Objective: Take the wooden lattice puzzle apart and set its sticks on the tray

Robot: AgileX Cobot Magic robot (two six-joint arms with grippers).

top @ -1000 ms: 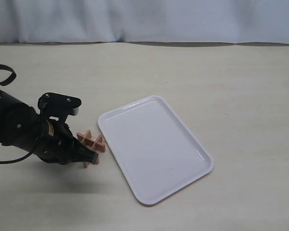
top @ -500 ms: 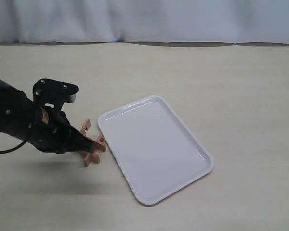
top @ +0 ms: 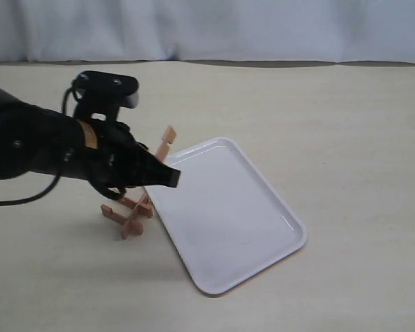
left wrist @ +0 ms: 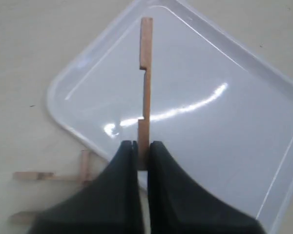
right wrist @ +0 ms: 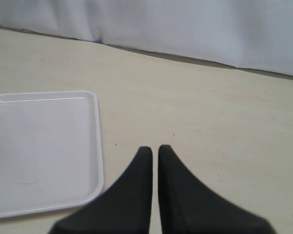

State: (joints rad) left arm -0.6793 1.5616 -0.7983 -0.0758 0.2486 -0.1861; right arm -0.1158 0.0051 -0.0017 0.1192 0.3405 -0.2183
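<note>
My left gripper (top: 160, 168) is shut on one end of a notched reddish-brown stick (top: 167, 141), held in the air over the far-left corner of the white tray (top: 228, 207). In the left wrist view the stick (left wrist: 146, 78) juts straight out from the gripper (left wrist: 143, 144) over the tray (left wrist: 210, 73). The rest of the wooden lattice puzzle (top: 128, 214) lies on the table just left of the tray, still crossed together (left wrist: 83, 168). My right gripper (right wrist: 155, 147) is shut on nothing, hovering above bare table beside the tray (right wrist: 39, 141).
A beige tabletop (top: 318, 111) stretches around the tray. A white curtain (top: 207, 28) hangs along the far edge.
My left gripper has risen and moved right toward the tray, pulling one stick out of the lattice. The remaining sticks shifted slightly on the table.
</note>
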